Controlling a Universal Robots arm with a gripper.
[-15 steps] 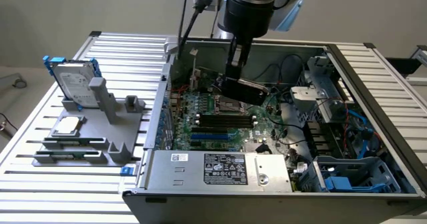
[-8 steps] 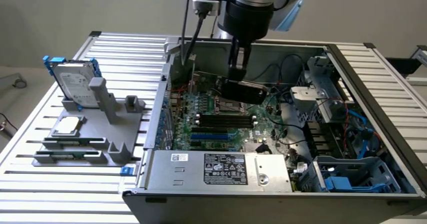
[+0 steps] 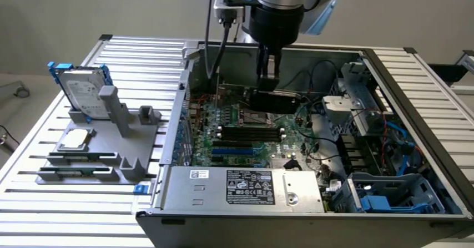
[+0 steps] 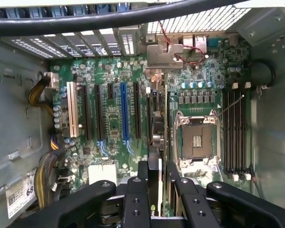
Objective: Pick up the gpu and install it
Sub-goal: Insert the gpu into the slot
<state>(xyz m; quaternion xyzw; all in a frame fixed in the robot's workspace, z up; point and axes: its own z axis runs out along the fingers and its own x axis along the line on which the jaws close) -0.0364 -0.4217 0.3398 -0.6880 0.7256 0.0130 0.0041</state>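
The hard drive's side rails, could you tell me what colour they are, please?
The rails are blue, clearest in the exterior view.

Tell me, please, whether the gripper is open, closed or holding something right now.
Gripper: closed on the gpu, which it holds edge-on between its fingers.

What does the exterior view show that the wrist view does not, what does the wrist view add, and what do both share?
Exterior view: the hard drive on its grey stand, and the slatted table around the computer case. Wrist view: the white slot and the vent grille. Both: the gripper shut on the gpu above the motherboard.
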